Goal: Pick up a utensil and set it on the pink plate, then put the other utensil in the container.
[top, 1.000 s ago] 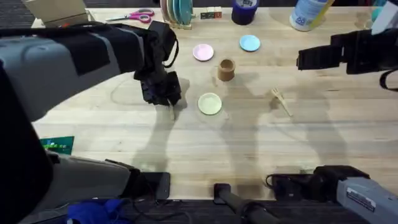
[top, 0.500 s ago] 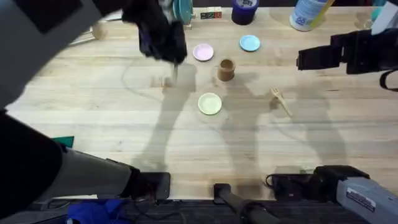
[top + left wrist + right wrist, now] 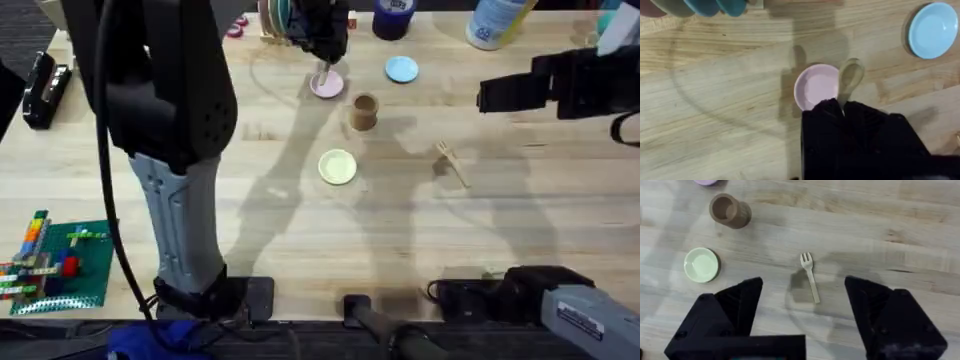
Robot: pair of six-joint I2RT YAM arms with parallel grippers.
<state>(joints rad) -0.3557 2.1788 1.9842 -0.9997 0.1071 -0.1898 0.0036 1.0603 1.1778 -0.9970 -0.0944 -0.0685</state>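
Now: left claw (image 3: 841, 107) pinching cream spoon (image 3: 849, 82), bowl end over pink plate (image 3: 815, 90) rim. Right claw (image 3: 802, 305) spread above wooden fork (image 3: 810, 282) (lying on bench (image 3: 300, 230)), brown cup (image 3: 729, 211) well apart.

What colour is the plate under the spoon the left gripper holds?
Pale pink plate, under the cream spoon; clearest in the left wrist view.

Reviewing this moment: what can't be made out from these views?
- Spoon handle: left wrist view, hidden behind the left end effector.
- Whether the spoon touches the pink plate: neither view settles it.
- Overhead: the left end effector covers part of the plate.
- Cup interior: right wrist view, too shadowed.
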